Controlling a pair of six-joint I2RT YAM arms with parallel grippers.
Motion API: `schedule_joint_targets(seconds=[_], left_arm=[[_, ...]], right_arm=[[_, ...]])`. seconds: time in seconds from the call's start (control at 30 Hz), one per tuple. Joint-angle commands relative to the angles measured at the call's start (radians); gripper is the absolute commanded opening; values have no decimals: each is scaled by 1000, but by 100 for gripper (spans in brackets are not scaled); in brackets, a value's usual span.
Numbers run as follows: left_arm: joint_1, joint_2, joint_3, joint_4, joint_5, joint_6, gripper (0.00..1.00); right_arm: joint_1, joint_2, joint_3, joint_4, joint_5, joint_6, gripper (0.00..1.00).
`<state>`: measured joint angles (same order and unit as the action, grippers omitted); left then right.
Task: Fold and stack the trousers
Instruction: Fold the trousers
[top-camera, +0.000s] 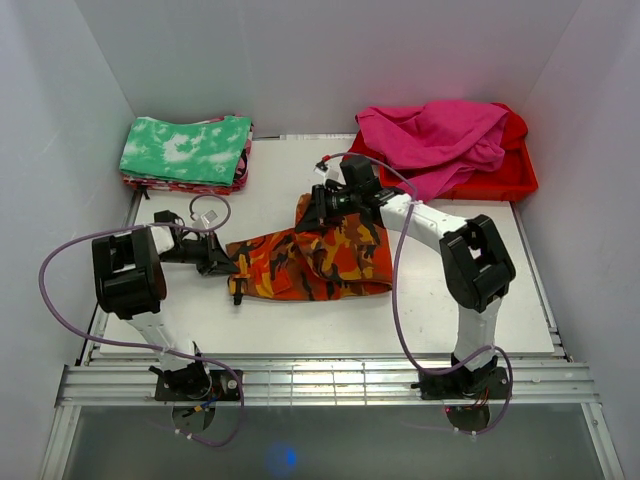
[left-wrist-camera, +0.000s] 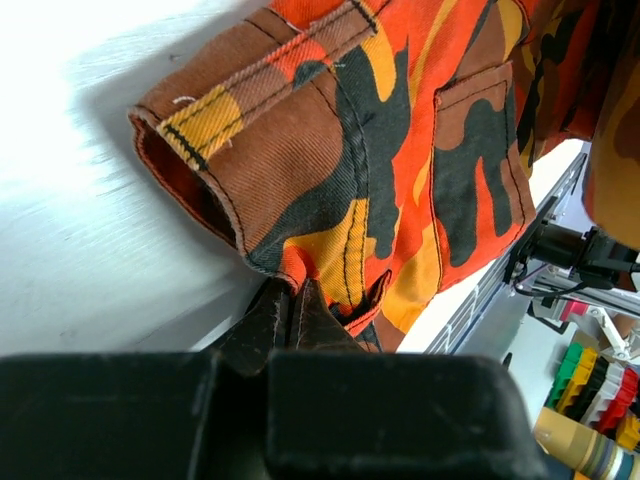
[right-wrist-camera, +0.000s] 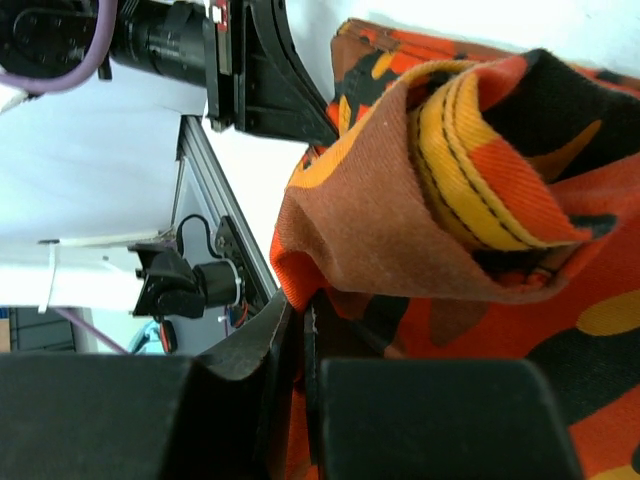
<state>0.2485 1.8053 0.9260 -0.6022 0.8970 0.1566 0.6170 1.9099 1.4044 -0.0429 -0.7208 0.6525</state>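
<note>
Trousers (top-camera: 315, 262) lie bunched on the desk (top-camera: 450, 300), left of the red bin (top-camera: 520, 180) | left tool (top-camera: 230, 267) pinched tight on their edge farthest from the bin; right tool (top-camera: 310, 216) clamped on a bin-side fold | risk: shallow pinches may slip and uneven pulling may skew the fold.

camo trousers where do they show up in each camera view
Top external: trousers at the centre of the picture.
Left wrist: trousers fill the upper right.
Right wrist: trousers bunched across the right half.
Shared landmark: the white table beneath them.
</note>
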Motion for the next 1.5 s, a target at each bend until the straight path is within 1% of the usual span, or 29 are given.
schedule_joint_targets(seconds=[0.0, 0.2, 0.73, 0.97, 1.17, 1.33, 1.47], left_arm=[[-37, -44, -19, 61, 10, -58, 0], [-60, -40, -26, 91, -29, -80, 0], [-71, -46, -26, 101, -76, -92, 0], [-83, -57, -27, 101, -89, -94, 0], [-89, -55, -29, 104, -102, -103, 0], [-94, -50, -27, 107, -106, -111, 0], [-95, -47, -36, 114, -96, -124, 0]], right_arm=[[44, 24, 97, 80, 40, 58, 8], [108, 69, 160, 60, 121, 82, 8], [188, 147, 307, 72, 133, 168, 8], [210, 231, 303, 115, 129, 219, 8], [256, 294, 324, 136, 121, 260, 8], [286, 331, 347, 133, 165, 272, 8], [290, 402, 343, 133, 193, 308, 8]])
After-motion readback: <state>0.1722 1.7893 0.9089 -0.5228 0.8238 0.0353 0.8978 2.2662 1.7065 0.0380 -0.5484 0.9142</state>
